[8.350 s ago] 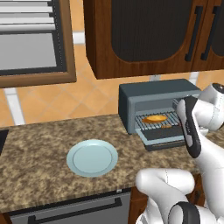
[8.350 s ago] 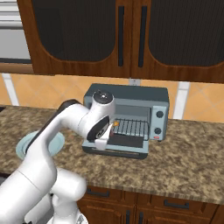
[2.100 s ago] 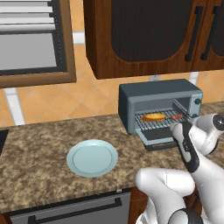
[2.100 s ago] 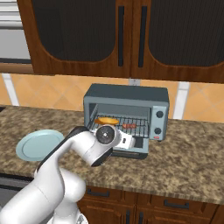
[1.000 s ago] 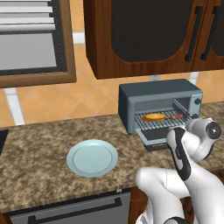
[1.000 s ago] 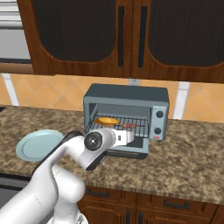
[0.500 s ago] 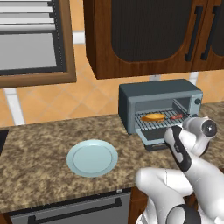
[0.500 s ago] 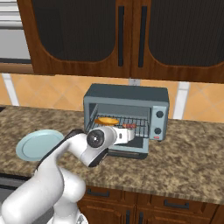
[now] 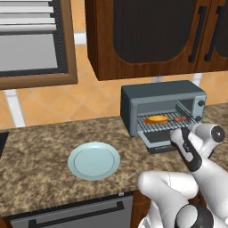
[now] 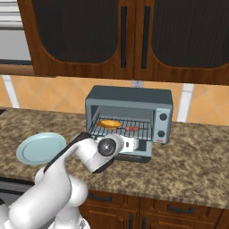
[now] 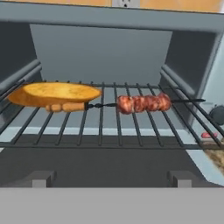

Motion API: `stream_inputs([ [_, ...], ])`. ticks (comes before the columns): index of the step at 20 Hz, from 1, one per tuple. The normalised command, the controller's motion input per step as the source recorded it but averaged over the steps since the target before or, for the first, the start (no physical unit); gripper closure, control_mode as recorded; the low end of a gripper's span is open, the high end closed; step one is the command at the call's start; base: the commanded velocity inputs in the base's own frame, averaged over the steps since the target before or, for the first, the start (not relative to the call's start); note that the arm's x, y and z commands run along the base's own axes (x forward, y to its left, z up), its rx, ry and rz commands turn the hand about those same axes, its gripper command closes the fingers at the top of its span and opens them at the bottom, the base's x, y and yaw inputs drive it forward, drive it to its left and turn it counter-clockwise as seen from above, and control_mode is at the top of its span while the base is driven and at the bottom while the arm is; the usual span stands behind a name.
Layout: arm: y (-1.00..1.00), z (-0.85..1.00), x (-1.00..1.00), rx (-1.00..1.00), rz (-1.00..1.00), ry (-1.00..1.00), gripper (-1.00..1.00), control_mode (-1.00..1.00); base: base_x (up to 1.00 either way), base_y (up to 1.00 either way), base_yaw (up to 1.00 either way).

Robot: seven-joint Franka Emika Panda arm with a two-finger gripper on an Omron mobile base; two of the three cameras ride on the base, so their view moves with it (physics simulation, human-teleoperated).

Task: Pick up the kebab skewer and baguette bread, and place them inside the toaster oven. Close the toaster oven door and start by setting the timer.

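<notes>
The blue-grey toaster oven (image 9: 162,104) (image 10: 129,100) stands on the counter. Its door (image 9: 156,139) (image 10: 136,157) (image 11: 109,168) is dropped open and lies flat in front. On the wire rack lie the golden baguette bread (image 9: 156,119) (image 10: 109,123) (image 11: 57,93) at the left and the kebab skewer (image 9: 180,119) (image 10: 132,129) (image 11: 142,103) at the right, its handle end touching the loaf. My gripper (image 9: 177,135) (image 10: 142,146) (image 11: 111,179) hovers low over the open door, facing into the oven. It is open, its fingertips wide apart with nothing between them.
Black knobs (image 10: 163,117) (image 11: 217,114) run down the oven's right side. A pale blue plate (image 9: 94,160) (image 10: 41,147) sits on the granite counter (image 9: 40,151) left of the oven. Dark wooden cabinets (image 10: 134,36) hang above.
My hand has shifted slightly to the right in front of the open door. The bread and skewer have stayed on the rack, and the gripper has stayed open.
</notes>
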Motion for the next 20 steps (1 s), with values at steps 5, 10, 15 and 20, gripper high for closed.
stream_inputs([
  [5, 0.09, -0.08, 0.22, 0.06, 0.00, -0.02, -1.00, -1.00, 0.00, 0.00, 0.00],
  [10, 0.02, -0.05, 0.28, 0.09, 0.00, 0.00, -1.00, -1.00, 0.00, 0.00, 0.00],
  [15, 0.00, -0.10, 0.31, 0.08, 0.00, 0.00, -1.00, -1.00, 0.00, 0.00, 0.00],
  [20, 0.00, -0.31, 0.11, 0.01, 0.00, 0.00, -1.00, -1.00, 0.00, 0.00, 0.00],
])
